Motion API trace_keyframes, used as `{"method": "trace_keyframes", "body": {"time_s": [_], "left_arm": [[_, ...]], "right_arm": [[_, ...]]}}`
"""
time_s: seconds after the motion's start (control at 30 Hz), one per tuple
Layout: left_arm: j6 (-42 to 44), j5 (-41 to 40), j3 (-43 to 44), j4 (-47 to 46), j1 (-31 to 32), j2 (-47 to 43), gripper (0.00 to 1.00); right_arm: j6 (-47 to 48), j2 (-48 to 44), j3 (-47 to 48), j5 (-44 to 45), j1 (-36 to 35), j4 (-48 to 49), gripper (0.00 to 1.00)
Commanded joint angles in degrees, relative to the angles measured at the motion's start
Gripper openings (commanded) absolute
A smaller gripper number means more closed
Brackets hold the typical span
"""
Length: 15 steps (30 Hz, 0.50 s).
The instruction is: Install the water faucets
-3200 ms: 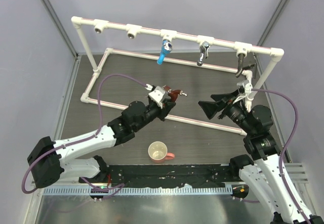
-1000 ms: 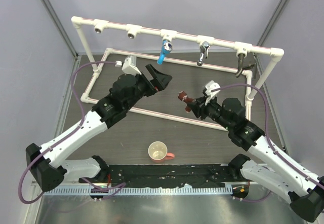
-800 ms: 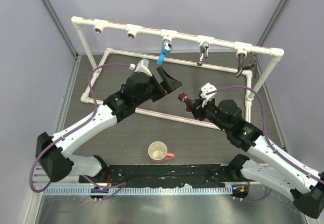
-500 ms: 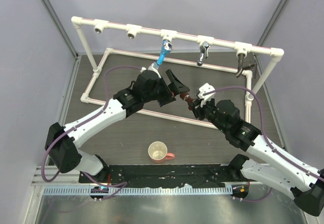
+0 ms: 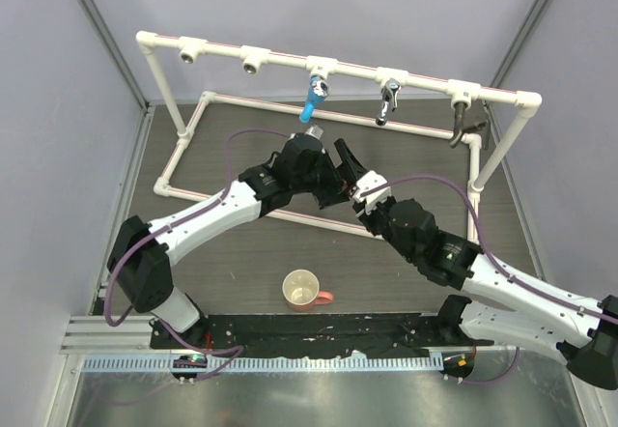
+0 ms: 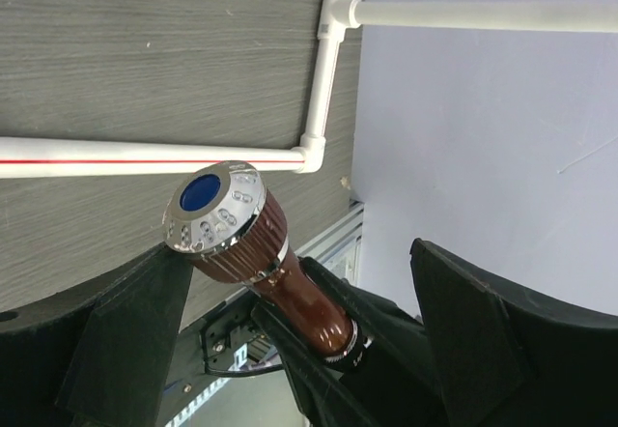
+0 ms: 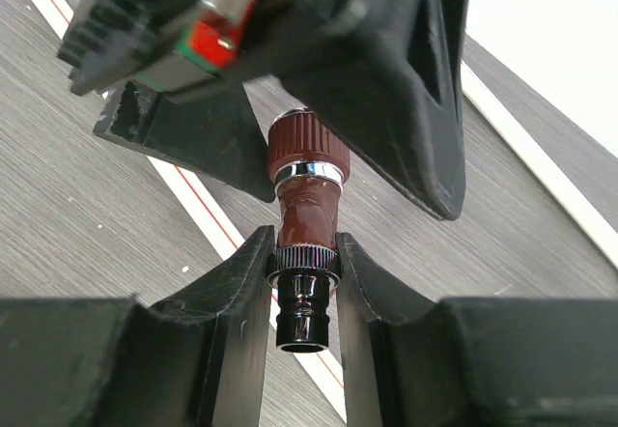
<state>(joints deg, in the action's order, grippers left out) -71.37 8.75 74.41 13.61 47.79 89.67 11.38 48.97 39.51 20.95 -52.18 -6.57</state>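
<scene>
My right gripper (image 7: 304, 243) is shut on the copper-coloured faucet (image 7: 306, 210), pinching its knurled collar, with the dark threaded end pointing back at the camera. The faucet's ribbed handle with a chrome cap and blue disc (image 6: 214, 205) sticks out between the fingers of my left gripper (image 6: 290, 253). That gripper is open: the cap lies close against one finger (image 6: 126, 330), and the other finger (image 6: 483, 340) stands well apart. In the top view the two grippers meet mid-table (image 5: 352, 187), hiding the faucet. Blue (image 5: 310, 101), chrome (image 5: 387, 101) and dark (image 5: 463, 123) faucets hang from the white pipe rail.
Two empty white tee sockets (image 5: 190, 53) (image 5: 255, 59) sit on the rail's left part. The white pipe frame's floor rectangle (image 5: 172, 171) lies on the dark table under both arms. A cream mug (image 5: 304, 290) stands near the front edge.
My left arm has swung right and toward the right gripper, and its open jaws now straddle the faucet's handle. My right arm has shifted left and taken the faucet from the left gripper.
</scene>
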Motion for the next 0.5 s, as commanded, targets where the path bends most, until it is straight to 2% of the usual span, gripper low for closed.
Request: {"method": "trace_keyframes", "body": {"time_s": [0.0,0.13,0.23,0.33,0.47], "left_arm": [[-0.78,2.67,2.05,-0.25,0.29,1.47,0.97],[-1.05,4.34,2.14,-0.6,0.2,2.44,0.93],[-1.05,5.48,2.14,-1.3,0.2,2.79,0.85],[-1.14,6.54,1.88,-2.18,0.2,2.62,0.76],[-1.4,7.59,1.09,-3.76,0.2,1.83,0.57]], "right_arm": [[4.35,1.39,1.8,10.93,-4.41,2.87,0.01],[6.2,2.44,1.45,14.99,-6.96,4.54,0.01],[6.64,3.32,1.45,15.96,-7.67,4.99,0.01],[7.34,4.55,1.45,17.1,-8.46,5.34,0.01],[7.7,6.22,1.62,17.37,-8.81,5.95,0.01]]}}
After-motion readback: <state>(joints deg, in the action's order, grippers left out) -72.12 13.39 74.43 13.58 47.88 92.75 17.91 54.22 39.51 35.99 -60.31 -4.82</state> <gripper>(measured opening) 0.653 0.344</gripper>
